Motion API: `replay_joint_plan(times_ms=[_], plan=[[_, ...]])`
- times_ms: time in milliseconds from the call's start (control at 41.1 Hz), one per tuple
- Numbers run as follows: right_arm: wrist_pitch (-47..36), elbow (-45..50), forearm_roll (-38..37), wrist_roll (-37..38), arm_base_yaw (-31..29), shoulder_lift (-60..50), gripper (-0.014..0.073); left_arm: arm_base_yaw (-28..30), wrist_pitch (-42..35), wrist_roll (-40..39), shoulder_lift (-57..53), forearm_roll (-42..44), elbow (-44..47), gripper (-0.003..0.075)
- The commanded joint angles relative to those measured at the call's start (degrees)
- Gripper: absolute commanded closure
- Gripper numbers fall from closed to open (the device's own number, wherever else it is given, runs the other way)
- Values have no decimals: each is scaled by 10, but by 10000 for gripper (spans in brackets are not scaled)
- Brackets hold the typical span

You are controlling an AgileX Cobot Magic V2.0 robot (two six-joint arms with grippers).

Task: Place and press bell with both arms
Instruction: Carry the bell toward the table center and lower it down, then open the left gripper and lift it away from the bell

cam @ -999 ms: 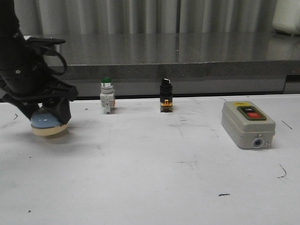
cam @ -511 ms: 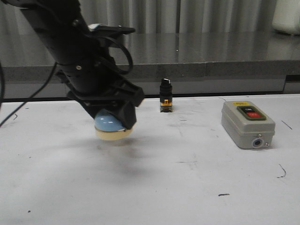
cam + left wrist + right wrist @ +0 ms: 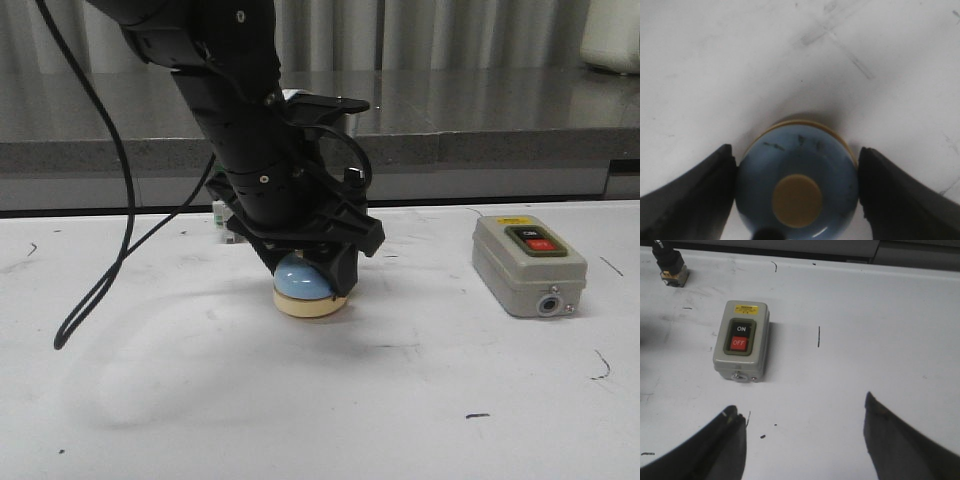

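The bell (image 3: pixel 305 282) is a light-blue dome on a cream base, near the middle of the white table (image 3: pixel 420 400). Its base rests on or just above the surface. My left gripper (image 3: pixel 312 268) comes down over it from above, opening around the dome. In the left wrist view the bell (image 3: pixel 805 155) fills the gap, cream button up, with a black finger (image 3: pixel 695 200) on each side. My right gripper (image 3: pixel 802 410) is open over bare table, nothing between its fingers. The right arm is out of the front view.
A grey switch box (image 3: pixel 528 265) with ON and OFF buttons stands to the right of the bell, also ahead of the right gripper (image 3: pixel 741 340). A small black selector switch (image 3: pixel 670 265) stands farther back. The left arm's cable (image 3: pixel 110 270) hangs to the table at left.
My left arm has carried the bell from the table's left edge rightward to the middle. The switch box has not moved.
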Motion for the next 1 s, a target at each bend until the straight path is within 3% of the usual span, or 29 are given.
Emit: replay_joint_plan(times_ms=[0, 97, 487, 974], plan=[[-38, -21, 3, -1, -3, 0, 74, -4, -7, 0, -30, -6, -26, 214], [-38, -21, 3, -1, -3, 0, 74, -4, -2, 0, -30, -6, -31, 180], [-38, -21, 3, -1, -3, 0, 74, -1, 35, -19, -87, -8, -18, 185], [-38, -21, 3, -1, -3, 0, 74, 23, -12, -39, -450, -4, 233, 185]])
